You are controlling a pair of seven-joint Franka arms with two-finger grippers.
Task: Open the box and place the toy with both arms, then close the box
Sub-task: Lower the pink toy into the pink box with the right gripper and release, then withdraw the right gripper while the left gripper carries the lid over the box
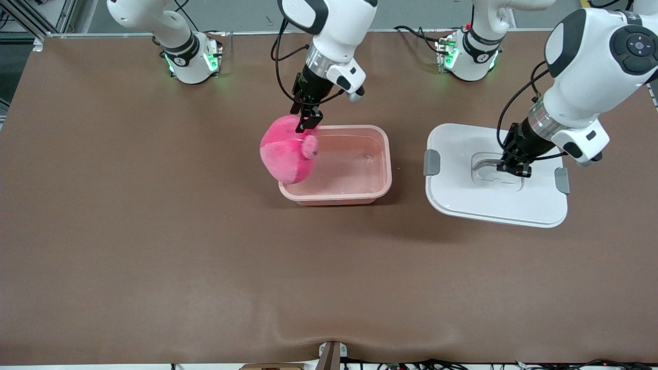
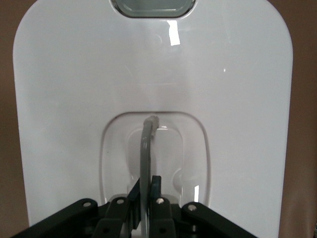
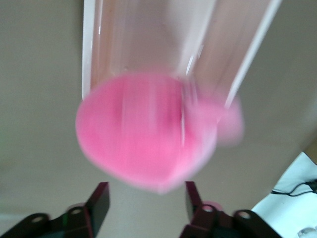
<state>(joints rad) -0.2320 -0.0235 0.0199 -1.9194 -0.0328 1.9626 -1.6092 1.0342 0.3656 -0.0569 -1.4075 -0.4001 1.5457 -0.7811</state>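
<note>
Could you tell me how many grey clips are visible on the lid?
2: one clip on the lid's edge toward the pink base, the other clip on the edge away from it. None seem hidden.

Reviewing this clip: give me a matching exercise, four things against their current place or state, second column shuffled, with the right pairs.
Things
1. toy
2. lid
3. left hand
4. right hand

States
A. held up above the table, toward the left arm's end
B. open, just above the pink plush
C. blurred, at the rim of the open box base
D. shut on the lid's grey handle

Pairs: 1-C, 2-A, 3-D, 4-B
</note>
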